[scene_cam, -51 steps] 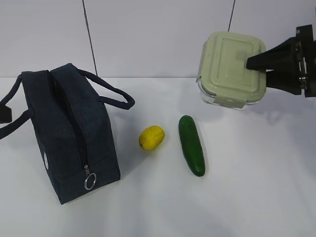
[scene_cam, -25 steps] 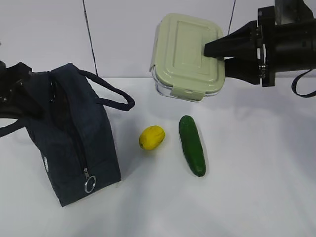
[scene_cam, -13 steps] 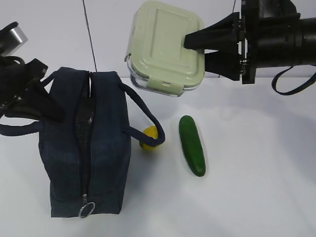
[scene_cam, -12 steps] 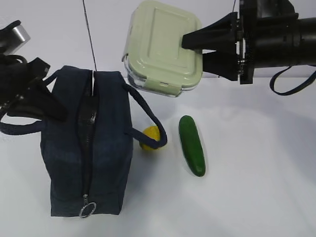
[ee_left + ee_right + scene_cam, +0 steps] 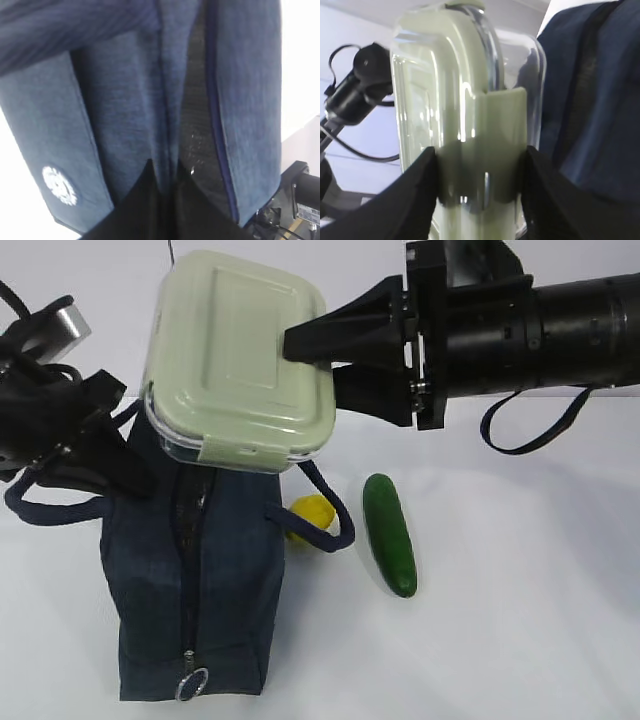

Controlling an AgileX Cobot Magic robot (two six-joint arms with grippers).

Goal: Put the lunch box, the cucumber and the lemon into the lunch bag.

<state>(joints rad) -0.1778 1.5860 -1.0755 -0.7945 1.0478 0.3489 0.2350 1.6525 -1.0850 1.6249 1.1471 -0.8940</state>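
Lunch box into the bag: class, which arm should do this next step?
Probably the right: its gripper already holds the lunch box above the lunch bag. The left gripper is busy pinching the bag's fabric.

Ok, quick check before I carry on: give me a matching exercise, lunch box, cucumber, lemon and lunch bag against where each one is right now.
Things:
1. lunch box
2. cucumber
3. lemon
4. lunch bag

Places:
A. lying bare on the table, right of the other things
B. standing on the table, its top fabric pinched by the left hand
C. in the air above the bag, clamped in the right hand
D. on the table, partly hidden behind a bag handle

Pairs: 1-C, 2-A, 3-D, 4-B
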